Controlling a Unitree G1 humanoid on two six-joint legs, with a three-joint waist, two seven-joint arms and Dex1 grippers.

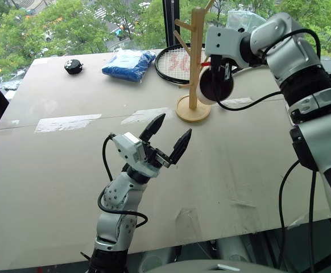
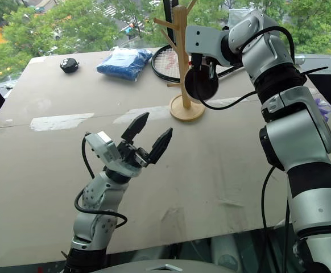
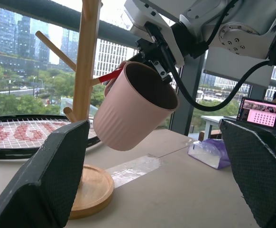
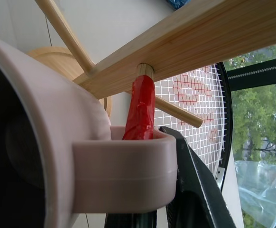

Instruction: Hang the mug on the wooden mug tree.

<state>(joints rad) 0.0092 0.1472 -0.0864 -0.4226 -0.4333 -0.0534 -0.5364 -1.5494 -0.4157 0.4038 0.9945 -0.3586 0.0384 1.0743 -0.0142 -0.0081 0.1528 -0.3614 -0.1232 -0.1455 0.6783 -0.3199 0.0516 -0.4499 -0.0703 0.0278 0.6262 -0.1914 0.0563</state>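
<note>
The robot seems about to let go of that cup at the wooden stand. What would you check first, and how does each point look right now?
1. Right hand shut on the mug: ok.
2. Mug handle around the red-wrapped peg: ok.
3. Handle pushed far enough onto the peg: cannot tell.
4. Wooden mug tree standing upright on its base: ok.
5. Left hand open, clear of the tree: ok.
</note>
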